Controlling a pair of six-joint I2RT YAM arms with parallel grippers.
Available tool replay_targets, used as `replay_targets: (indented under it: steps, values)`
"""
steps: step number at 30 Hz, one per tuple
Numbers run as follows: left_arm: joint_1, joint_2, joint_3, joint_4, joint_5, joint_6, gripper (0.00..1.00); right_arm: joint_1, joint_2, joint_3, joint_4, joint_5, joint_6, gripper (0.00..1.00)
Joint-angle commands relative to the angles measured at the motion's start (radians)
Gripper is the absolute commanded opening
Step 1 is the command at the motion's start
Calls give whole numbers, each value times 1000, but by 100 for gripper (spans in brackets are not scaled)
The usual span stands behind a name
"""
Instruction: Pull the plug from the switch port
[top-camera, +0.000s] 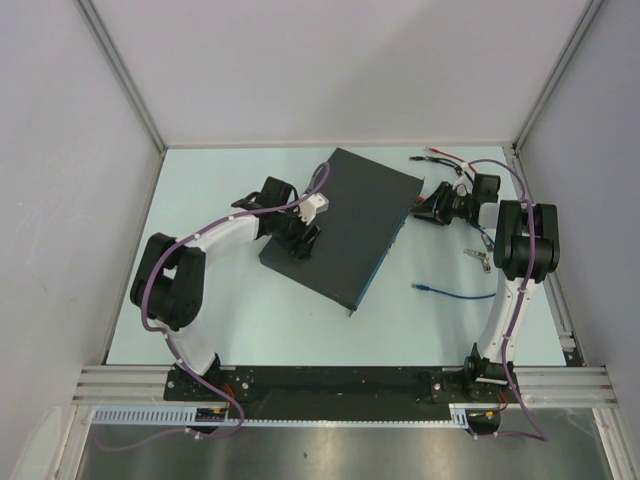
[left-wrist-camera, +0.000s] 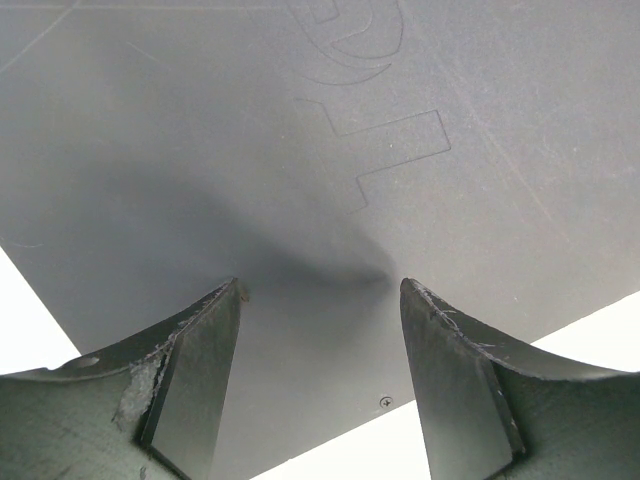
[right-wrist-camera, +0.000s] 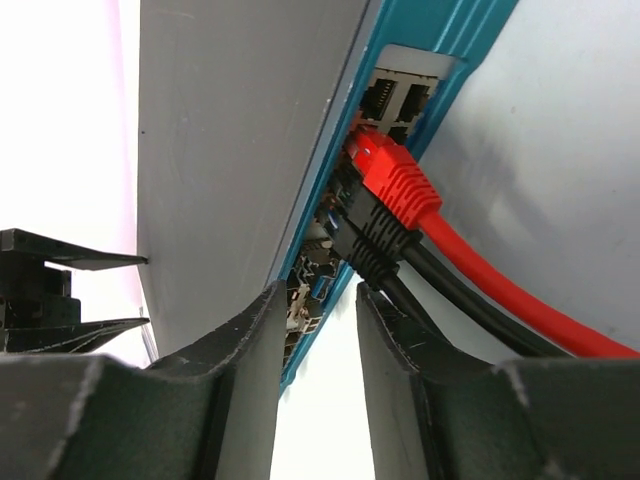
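The switch (top-camera: 350, 200) lies slanted mid-table, a flat dark-grey box with a bluish port face. In the right wrist view that face (right-wrist-camera: 440, 40) holds a red plug (right-wrist-camera: 390, 180) and two black plugs (right-wrist-camera: 375, 245) just below it, their cables running off to the lower right. My right gripper (right-wrist-camera: 320, 290) sits at this end of the switch (top-camera: 425, 208), open with a narrow gap. It straddles the face's edge just below the black plugs and holds nothing. My left gripper (left-wrist-camera: 320, 285) is open, its fingertips down on the switch's top (left-wrist-camera: 200, 150).
A loose blue cable (top-camera: 450, 292) lies right of the switch. Red and black leads (top-camera: 440, 155) lie at the back right, and a small metal clip (top-camera: 478, 257) beside the right arm. Grey walls enclose the table on three sides.
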Motion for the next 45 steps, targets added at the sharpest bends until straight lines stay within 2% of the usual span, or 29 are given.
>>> replay_targets:
  steps: [1,16,17,20,21,22,25,28,35,39,42,45]
  values:
    - [-13,-3,20,-33,-3,17,70,-5,11,29,21,16,5,37]
    - [-17,-3,12,-33,-11,21,71,37,15,30,68,56,31,32]
    - [-19,-3,13,-33,-12,21,71,40,15,30,70,62,28,30]
    - [-22,1,20,-33,-9,20,71,43,3,32,13,115,-9,13]
    - [-22,1,20,-31,-8,20,71,43,-3,32,-14,135,-26,3]
    - [-22,1,20,-30,-6,18,70,43,-11,33,-83,164,-42,0]
    - [-22,1,15,-24,-2,15,71,40,-41,29,-216,292,-118,0]
    - [-22,6,13,-13,6,9,71,23,-81,6,-253,329,-158,0]
    - [-22,11,13,10,30,-9,71,-22,-191,-92,-316,355,-224,0]
    - [-23,4,10,16,40,-17,71,-45,-236,-123,-379,344,-318,0]
    - [-23,-6,4,21,47,-25,71,-43,-270,-122,-381,323,-342,4]
    - [-23,-6,0,24,54,-28,71,-34,-303,-120,-402,324,-362,16]
